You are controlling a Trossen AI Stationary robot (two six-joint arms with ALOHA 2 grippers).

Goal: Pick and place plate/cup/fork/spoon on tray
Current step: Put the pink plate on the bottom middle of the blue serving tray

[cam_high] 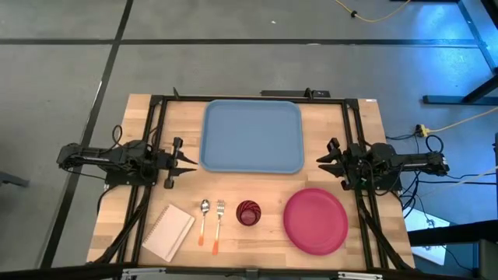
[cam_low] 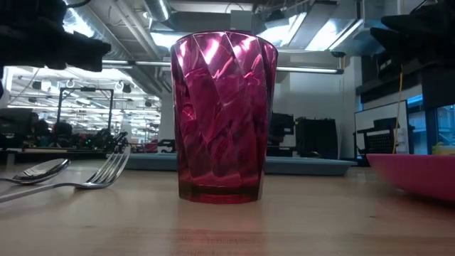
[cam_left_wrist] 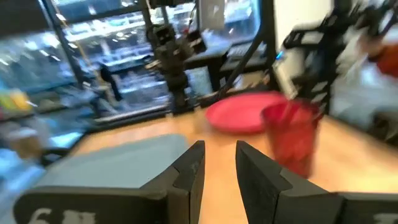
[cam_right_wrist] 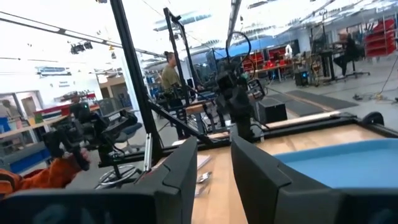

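The light blue tray (cam_high: pixel 252 136) lies at the table's far middle, bare. The pink-red plate (cam_high: pixel 315 221) lies flat at the near right. The dark red cup (cam_high: pixel 248 212) stands upright on its base near the front middle (cam_low: pixel 222 117). The spoon (cam_high: pixel 204 218) and fork (cam_high: pixel 219 224) lie side by side left of the cup, orange handles toward the near edge. My left gripper (cam_high: pixel 189 161) is open at the tray's left edge. My right gripper (cam_high: pixel 321 162) is open at the tray's right edge. Both are empty.
A white spiral notebook (cam_high: pixel 168 232) lies at the near left corner, left of the spoon. A dark frame (cam_high: pixel 156 109) runs along the table's left, right and far sides. People show in the room beyond the table in the right wrist view (cam_right_wrist: pixel 169 71).
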